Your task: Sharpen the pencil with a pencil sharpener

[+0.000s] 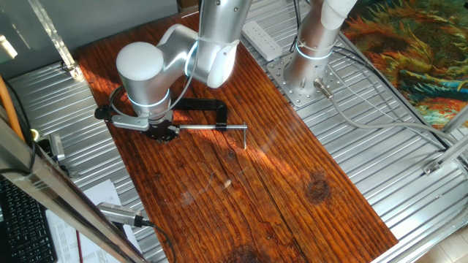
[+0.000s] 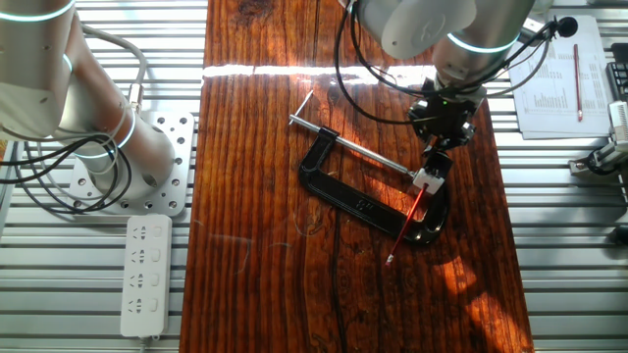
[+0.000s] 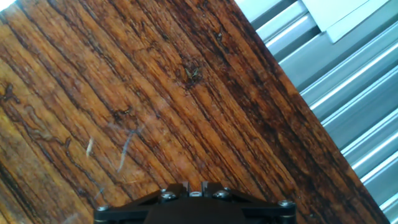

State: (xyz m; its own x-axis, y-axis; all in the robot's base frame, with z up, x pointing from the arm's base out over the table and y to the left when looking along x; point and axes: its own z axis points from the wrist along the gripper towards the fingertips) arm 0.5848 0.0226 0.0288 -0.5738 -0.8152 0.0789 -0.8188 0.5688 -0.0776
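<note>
In the other fixed view my gripper (image 2: 431,178) hangs over the right end of the black C-shaped clamp (image 2: 355,201), the upper end of the thin red pencil (image 2: 410,216) in a white block held in the clamp. The pencil slants down-left across the clamp's end, and its free tip (image 2: 391,260) is over the wood. I cannot pick out the small black pencil sharpener against the black clamp. In one fixed view the gripper (image 1: 161,132) is mostly hidden under the wrist. The hand view shows only the finger base (image 3: 194,186) over bare wood.
The clamp's steel rod (image 2: 358,147) runs up-left to a cross handle (image 2: 300,108); it also shows in one fixed view (image 1: 212,126). A second arm's base (image 2: 137,162) and a white power strip (image 2: 145,275) lie beside the wooden board (image 2: 265,275). Papers (image 2: 559,78) lie at the right.
</note>
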